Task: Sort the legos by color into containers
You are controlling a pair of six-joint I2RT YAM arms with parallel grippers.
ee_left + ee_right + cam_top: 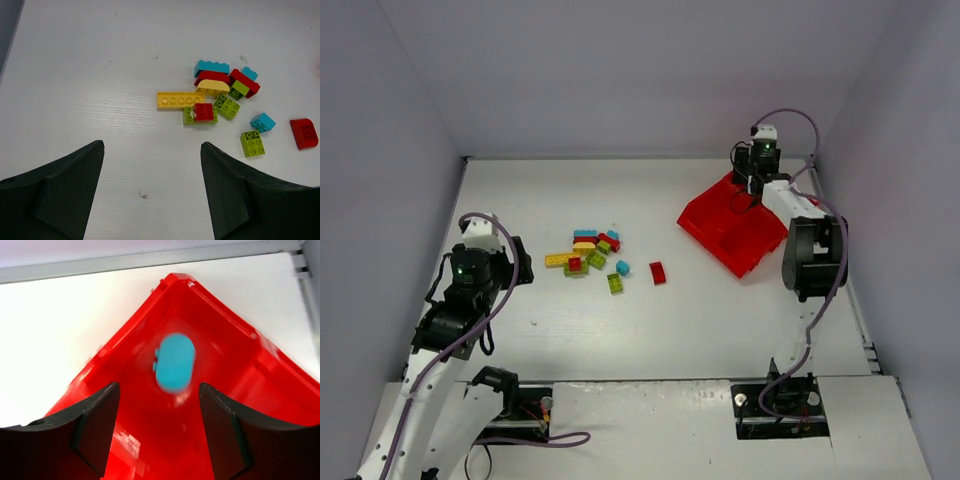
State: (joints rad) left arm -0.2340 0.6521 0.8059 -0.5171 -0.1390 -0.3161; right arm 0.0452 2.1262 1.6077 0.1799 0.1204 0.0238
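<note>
My right tool hangs released over the far corner of the red tray so the blue brick, blurred and probably falling, lands there. My left tool gapes empty, facing the unsorted bricks on the counter, left of the tray.

One overhead view, two wrist views.
The top camera looks down from high behind the near edge over the whole table. The left wrist camera faces forward and down, fairly near the legos; the right wrist camera hangs close over the red tray. Both appear in the top view.
</note>
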